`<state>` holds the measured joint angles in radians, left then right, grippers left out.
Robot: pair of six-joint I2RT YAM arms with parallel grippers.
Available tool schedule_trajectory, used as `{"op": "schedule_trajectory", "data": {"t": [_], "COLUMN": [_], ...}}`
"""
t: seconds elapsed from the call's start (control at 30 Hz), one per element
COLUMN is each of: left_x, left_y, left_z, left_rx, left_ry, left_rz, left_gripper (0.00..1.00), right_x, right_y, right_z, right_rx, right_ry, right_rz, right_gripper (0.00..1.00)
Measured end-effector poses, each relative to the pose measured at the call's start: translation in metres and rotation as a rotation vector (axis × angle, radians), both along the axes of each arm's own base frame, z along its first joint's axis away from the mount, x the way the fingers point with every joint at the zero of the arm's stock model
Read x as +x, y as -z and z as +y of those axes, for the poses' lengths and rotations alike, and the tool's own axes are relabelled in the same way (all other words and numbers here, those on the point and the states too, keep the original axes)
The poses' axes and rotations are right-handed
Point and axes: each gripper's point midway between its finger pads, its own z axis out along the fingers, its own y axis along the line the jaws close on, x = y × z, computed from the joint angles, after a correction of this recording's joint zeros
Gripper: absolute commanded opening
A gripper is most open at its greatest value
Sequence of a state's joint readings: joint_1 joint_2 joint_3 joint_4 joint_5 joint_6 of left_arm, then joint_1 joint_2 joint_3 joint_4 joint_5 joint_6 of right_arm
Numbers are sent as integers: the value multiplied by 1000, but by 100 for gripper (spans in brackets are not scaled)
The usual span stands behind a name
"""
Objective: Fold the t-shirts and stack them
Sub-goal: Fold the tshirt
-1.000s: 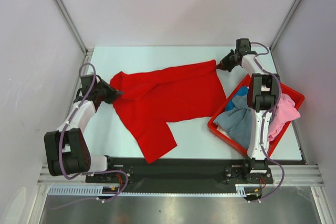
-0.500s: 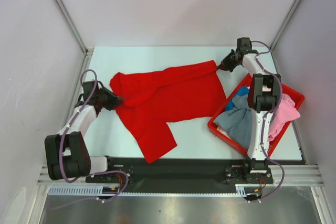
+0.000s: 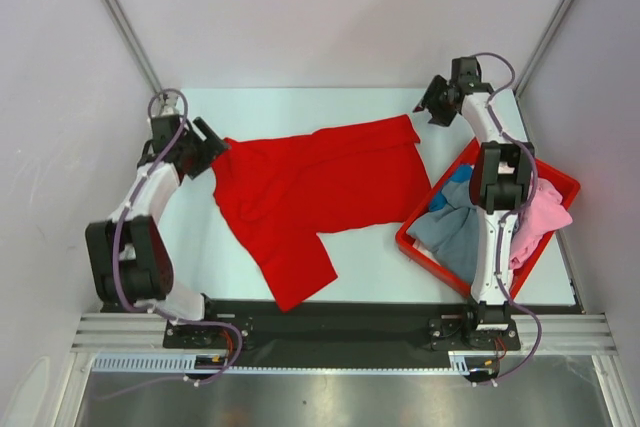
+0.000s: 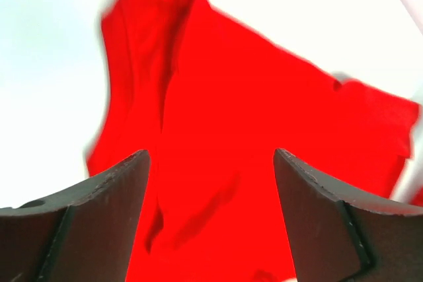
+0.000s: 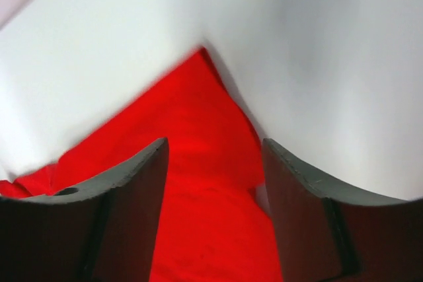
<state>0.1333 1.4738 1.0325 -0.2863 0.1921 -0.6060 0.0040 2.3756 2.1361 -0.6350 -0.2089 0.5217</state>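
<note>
- The left claw point(image 3: 208, 145) stands spread with nothing between its fingers point(image 4: 112, 189). Its own camera shows red cloth lying below the gap.
- It sits at the left side of the surface point(image 3: 300, 105), right at the left edge of the red t-shirt point(image 3: 320, 182). Whether it touches that edge cannot be told from above.
- The right claw point(image 3: 430, 109) is spread too and grips nothing. It hangs at the far right, just beside the shirt's far right corner.
- In the right wrist view that corner comes to a point between the two fingers point(image 5: 132, 189), with pale surface all round it.
- The red t-shirt lies spread across the middle of the surface, creased rather than flat (one sleeve trails toward the near edge).
- The red bin point(image 3: 562, 180) sits at the near right of the surface, partly hidden by the right arm.
- It holds a grey-blue shirt point(image 3: 455, 232) heaped on its left side, a pink shirt point(image 3: 545, 212) on its right, and a bit of blue cloth point(image 3: 460, 174) at its far end.
</note>
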Motion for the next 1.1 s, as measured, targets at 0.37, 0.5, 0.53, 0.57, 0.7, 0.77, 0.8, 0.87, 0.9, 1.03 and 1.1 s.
{"op": "schedule_trajectory", "data": {"t": [0.37, 0.5, 0.53, 0.57, 0.7, 0.77, 0.8, 0.87, 0.9, 1.03, 1.1], "left_x": [84, 106, 112, 119, 134, 135, 135, 131, 130, 129, 131], "left_y": [62, 58, 55, 51, 51, 56, 60, 69, 72, 75, 74], "left_z": [27, 28, 27, 26, 26, 26, 26, 25, 25, 23, 22], "left_rx": [-3, -59, -78, -99, -172, -206, -230, -279, -305, -395, -442], "left_ry": [81, 81, 76, 65, 6, -36, -66, -124, -155, -262, -311], "left_rz": [79, 43, 32, 18, 26, 54, 75, 122, 145, 185, 194], "left_gripper": [41, 44, 48, 50, 52, 53, 54, 55, 55, 59, 58], "right_x": [39, 38, 39, 40, 41, 42, 43, 43, 44, 45, 46], "right_y": [22, 26, 25, 24, 23, 22, 22, 21, 21, 20, 19], "right_z": [26, 27, 27, 26, 24, 23, 24, 23, 23, 23, 23], "right_rx": [14, 24, 26, 28, 32, 34, 34, 36, 37, 37, 39], "right_ry": [-125, -132, -133, -133, -133, -132, -132, -131, -130, -129, -132], "right_rz": [-120, -113, -118, -126, -131, -136, -137, -140, -142, -149, -153], "right_gripper": [66, 66, 66, 66, 66, 66, 66, 66, 66, 66, 66]}}
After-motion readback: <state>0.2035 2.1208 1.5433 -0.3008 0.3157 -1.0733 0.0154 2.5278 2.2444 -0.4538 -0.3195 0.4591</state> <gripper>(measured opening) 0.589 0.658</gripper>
